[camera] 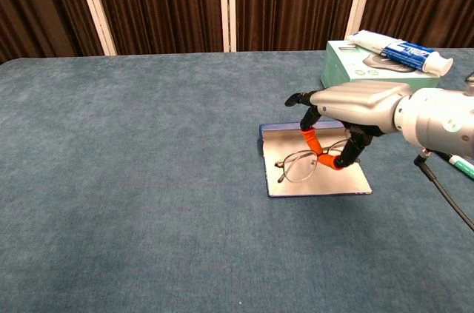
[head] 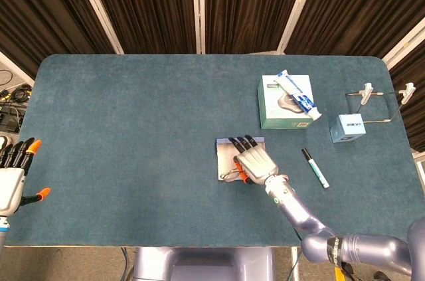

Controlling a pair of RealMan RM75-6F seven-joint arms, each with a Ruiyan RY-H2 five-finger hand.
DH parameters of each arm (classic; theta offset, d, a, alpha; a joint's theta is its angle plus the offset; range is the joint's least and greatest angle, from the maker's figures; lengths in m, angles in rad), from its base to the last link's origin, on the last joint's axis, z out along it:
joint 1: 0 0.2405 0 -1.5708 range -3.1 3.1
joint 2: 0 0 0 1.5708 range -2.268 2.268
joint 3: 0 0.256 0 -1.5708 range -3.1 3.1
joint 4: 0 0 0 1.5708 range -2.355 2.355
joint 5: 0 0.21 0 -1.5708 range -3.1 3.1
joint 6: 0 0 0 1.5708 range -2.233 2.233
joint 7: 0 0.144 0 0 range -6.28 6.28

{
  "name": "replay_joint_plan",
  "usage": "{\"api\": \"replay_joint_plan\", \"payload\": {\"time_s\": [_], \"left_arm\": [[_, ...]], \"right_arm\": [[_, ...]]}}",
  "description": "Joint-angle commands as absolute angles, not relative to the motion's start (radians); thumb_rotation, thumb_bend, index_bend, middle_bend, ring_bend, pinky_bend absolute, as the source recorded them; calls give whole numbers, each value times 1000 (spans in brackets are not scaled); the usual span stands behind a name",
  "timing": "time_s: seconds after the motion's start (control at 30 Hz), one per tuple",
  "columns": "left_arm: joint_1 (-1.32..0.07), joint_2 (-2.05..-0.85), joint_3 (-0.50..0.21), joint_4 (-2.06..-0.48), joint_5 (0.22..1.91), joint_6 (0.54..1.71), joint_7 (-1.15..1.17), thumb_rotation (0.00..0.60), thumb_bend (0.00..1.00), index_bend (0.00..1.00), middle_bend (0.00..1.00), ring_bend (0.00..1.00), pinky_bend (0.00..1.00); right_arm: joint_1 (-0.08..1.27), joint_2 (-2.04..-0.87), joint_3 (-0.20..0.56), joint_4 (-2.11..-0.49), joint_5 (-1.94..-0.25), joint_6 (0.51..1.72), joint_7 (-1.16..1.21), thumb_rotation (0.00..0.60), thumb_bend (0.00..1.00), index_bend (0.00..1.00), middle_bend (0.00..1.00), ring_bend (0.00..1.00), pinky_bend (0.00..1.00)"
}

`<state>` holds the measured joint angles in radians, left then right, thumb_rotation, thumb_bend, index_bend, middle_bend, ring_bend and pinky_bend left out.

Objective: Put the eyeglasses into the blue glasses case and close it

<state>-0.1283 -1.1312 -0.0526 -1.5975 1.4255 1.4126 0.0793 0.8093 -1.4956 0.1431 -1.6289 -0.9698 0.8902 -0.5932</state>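
Note:
The blue glasses case (camera: 317, 183) (head: 224, 161) lies open and flat near the table's middle, its pale lining facing up. My right hand (camera: 355, 106) (head: 253, 161) hovers over it and pinches the thin-framed eyeglasses (camera: 298, 166) (head: 230, 175), which hang just above the lining. One lens shows clearly in the chest view; the other is partly behind the fingers. At the table's far left edge my left hand (head: 14, 175) stays with its fingers spread and nothing in it; only the head view shows it.
A green box (camera: 378, 83) with a toothpaste tube (camera: 400, 48) on top stands behind the case to the right. A marker pen (head: 315, 167) lies right of the case. A small blue cube (head: 348, 127) and a wire stand (head: 382, 98) sit at the far right.

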Motion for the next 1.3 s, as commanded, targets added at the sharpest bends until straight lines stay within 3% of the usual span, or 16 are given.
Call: {"api": "replay_joint_plan", "payload": {"time_s": [0.03, 0.67, 0.77, 0.83, 0.93, 1.13, 1.3], "left_arm": [[-131, -1131, -57, -1591, 1413, 1403, 72, 600, 0, 0, 0, 0, 0], [-138, -1137, -64, -1576, 1383, 1380, 71, 600, 0, 0, 0, 0, 0], [-138, -1136, -66, -1574, 1379, 1379, 70, 600, 0, 0, 0, 0, 0], [-139, -1137, -66, -1573, 1379, 1378, 70, 600, 0, 0, 0, 0, 0], [-142, -1138, -64, -1572, 1379, 1370, 72, 600, 0, 0, 0, 0, 0], [-142, -1138, -63, -1575, 1383, 1373, 73, 600, 0, 0, 0, 0, 0], [-142, -1138, -61, -1579, 1387, 1376, 75, 600, 0, 0, 0, 0, 0]], "right_arm": [[848, -1530, 164, -1562, -924, 873, -615, 600, 379, 631, 0, 0, 0], [919, -1644, 178, -1364, -814, 860, -631, 600, 378, 626, 0, 0, 0], [922, -1658, 175, -1339, -806, 862, -632, 600, 361, 525, 0, 0, 0], [921, -1661, 176, -1337, -813, 868, -623, 600, 280, 362, 0, 0, 0], [917, -1662, 175, -1339, -839, 901, -623, 600, 187, 199, 0, 0, 0], [904, -1648, 176, -1373, -871, 934, -607, 600, 141, 118, 0, 0, 0], [895, -1634, 166, -1401, -894, 936, -593, 600, 7, 73, 0, 0, 0]]}}
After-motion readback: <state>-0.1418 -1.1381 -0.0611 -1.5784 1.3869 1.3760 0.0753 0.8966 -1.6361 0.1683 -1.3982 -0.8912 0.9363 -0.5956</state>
